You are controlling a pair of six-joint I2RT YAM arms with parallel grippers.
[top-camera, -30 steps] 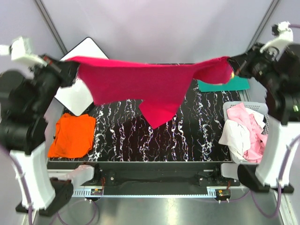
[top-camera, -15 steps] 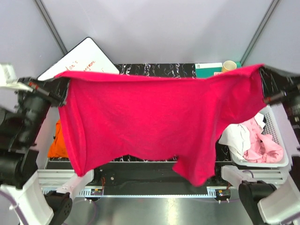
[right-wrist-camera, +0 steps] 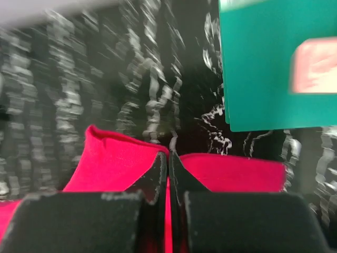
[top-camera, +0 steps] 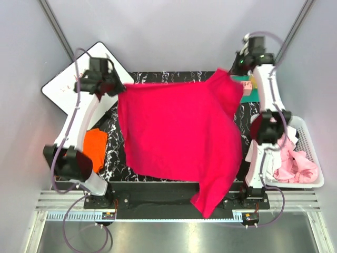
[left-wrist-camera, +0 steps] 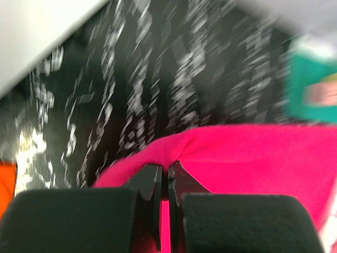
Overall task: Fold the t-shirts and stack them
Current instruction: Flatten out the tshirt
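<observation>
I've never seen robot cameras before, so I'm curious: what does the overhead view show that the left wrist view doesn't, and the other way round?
Only overhead: the whole magenta-red t-shirt spread over the table, the right gripper at its far corner, and a white basket holding a pale pink shirt.
Only left wrist: a close look at the left gripper pinched shut on the shirt's edge.
Both: the red shirt, the black marbled table, the orange shirt, a green mat.
</observation>
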